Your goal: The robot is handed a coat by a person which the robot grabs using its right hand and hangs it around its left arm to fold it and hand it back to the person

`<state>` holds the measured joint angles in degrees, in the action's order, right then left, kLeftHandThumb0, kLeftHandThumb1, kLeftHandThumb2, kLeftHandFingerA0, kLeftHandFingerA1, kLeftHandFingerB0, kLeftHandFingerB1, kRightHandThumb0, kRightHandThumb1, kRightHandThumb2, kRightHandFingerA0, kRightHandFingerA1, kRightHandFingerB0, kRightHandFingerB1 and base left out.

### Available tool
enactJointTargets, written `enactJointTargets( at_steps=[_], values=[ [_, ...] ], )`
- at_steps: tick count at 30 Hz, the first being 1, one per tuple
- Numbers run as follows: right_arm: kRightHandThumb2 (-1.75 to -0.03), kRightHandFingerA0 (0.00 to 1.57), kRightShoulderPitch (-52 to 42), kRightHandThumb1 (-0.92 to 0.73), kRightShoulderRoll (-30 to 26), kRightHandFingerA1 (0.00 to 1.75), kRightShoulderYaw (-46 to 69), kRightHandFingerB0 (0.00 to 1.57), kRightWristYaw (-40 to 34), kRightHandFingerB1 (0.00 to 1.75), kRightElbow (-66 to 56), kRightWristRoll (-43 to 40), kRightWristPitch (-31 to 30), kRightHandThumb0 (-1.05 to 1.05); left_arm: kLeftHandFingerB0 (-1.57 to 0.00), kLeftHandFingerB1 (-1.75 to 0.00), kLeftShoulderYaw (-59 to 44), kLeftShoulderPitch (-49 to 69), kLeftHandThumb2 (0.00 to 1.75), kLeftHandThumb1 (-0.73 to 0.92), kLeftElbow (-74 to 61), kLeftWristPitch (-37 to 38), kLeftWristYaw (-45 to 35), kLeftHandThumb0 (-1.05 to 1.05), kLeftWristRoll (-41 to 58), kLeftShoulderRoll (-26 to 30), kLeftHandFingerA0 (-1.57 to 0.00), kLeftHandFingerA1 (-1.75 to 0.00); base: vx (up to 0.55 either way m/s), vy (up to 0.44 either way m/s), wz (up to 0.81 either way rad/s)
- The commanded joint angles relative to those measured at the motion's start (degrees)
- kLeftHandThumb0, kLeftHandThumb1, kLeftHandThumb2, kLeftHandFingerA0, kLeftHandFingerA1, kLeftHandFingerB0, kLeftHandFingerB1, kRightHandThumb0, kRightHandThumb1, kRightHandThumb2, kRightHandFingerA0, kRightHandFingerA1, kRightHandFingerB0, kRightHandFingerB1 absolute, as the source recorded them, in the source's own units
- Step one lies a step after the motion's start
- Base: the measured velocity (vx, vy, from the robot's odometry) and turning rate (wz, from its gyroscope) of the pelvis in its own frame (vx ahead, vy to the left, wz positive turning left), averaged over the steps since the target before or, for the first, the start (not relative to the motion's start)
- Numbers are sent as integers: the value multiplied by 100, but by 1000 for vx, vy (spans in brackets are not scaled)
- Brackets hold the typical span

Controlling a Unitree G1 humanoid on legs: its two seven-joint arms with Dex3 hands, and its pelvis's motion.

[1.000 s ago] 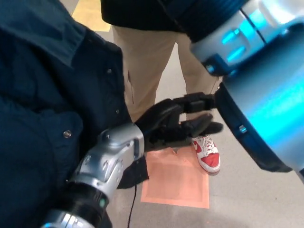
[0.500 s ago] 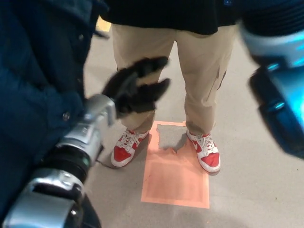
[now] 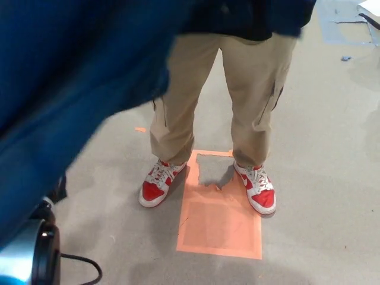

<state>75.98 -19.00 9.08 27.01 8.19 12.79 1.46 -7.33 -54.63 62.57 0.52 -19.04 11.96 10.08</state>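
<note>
looking down past a dark blue coat (image 3: 71,77), blurred, close to the camera, spread across the whole upper left and hanging above a silver and black robot joint (image 3: 27,255) in the bottom-left corner. no telling the support beneath it. neither left hand nor right hand in view, so no saying how far open or holding what. judged soft and limp, middling in weight for cloth, apt to sag, swing and slip off a smooth arm; nothing fragile about it. probably best taken at the collar or through a thick fold at the shoulders, not by a loose hem, though no collar to be made out through the blur. beyond it, facing the robot, a person in tan trousers (image 3: 249,89) and red and white trainers (image 3: 256,191), one foot at each upper corner of an orange square (image 3: 219,228) on the grey floor (image 3: 320,178). left of the legs, a small orange mark (image 3: 140,129); along the bottom left, a black cable (image 3: 83,266). level, open floor all round, with a pale grey-blue patch (image 3: 341,21) at the upper right, well apart from the person.
</note>
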Motion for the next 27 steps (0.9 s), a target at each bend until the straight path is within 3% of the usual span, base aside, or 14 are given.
enactJointTargets(
  at_steps=[1,7,12,15,16,17,18,19,20,21,22,23,24,27],
  values=[
    [-66,110,-2262,-84,-604,50,780,114,227,55,20,-693,75,-39,0,-47,-98,36,106,49,160,579,77,-36,-222,414,0,-47,0,0,0],
    [-67,109,-4518,-87,-1,57,555,111,183,65,-738,-721,-138,-31,0,-47,-209,98,105,49,150,565,95,-36,-129,467,0,-47,0,0,0],
    [-65,105,-5893,-84,-10,56,-249,107,405,63,-292,-312,-5,-29,0,-47,-322,135,104,48,133,565,-21,-36,-22,517,0,-47,0,0,0],
    [-64,87,-6596,-82,-75,48,-1263,89,749,51,210,19,555,-51,0,-48,-406,130,105,49,57,515,-86,-36,49,593,0,-47,0,0,0],
    [-65,71,-6690,-80,-182,45,-1604,68,755,45,290,291,693,-61,0,-48,-416,126,105,50,32,508,-103,-36,54,608,0,-48,0,0,0],
    [-105,62,-6742,-70,-316,61,-1975,55,721,56,450,622,945,-63,0,-48,-422,118,106,51,28,507,-107,-36,47,626,0,-48,0,0,0],
    [-65,63,-6782,-81,-400,44,-2201,61,679,42,589,789,1148,-68,0,-48,-418,124,106,51,9,514,-113,-36,35,628,0,-48,0,0,0],
    [-104,46,-6858,-68,-471,54,-2430,42,636,51,680,976,1207,-72,0,-48,-414,136,106,52,-29,520,-117,-36,26,622,0,-47,0,0,0],
    [-103,35,-6931,-70,-583,50,-2680,24,583,43,671,1248,1109,-80,0,-47,-420,136,107,53,-60,500,-108,-35,26,623,0,-47,0,0,0],
    [-103,35,-6961,-70,-694,50,-2872,24,532,43,661,1434,1068,-80,0,-47,-430,132,107,53,-78,475,-102,-35,26,628,0,-47,0,0,0],
    [-65,32,-6949,-82,-838,33,-3059,27,570,30,585,1614,996,-77,0,-47,-442,124,107,53,-84,469,-106,-35,25,635,0,-47,0,0,0],
    [-103,0,-6963,-45,-1027,48,-3239,0,681,47,487,1764,982,-37,0,-47,-447,125,107,53,-105,466,-120,-35,15,658,0,-47,0,0,0],
    [-99,0,-7015,-64,-1194,24,-3357,10,833,26,357,1812,840,-82,0,-47,-441,132,107,53,-122,472,-120,-35,-14,689,0,-47,0,0,0],
    [-92,0,-7093,-60,-1453,4,-3344,2,1095,7,237,1397,594,-88,0,-47,-475,122,105,50,-201,446,-189,-36,-4,811,0,-47,0,0,0]
  ],
)
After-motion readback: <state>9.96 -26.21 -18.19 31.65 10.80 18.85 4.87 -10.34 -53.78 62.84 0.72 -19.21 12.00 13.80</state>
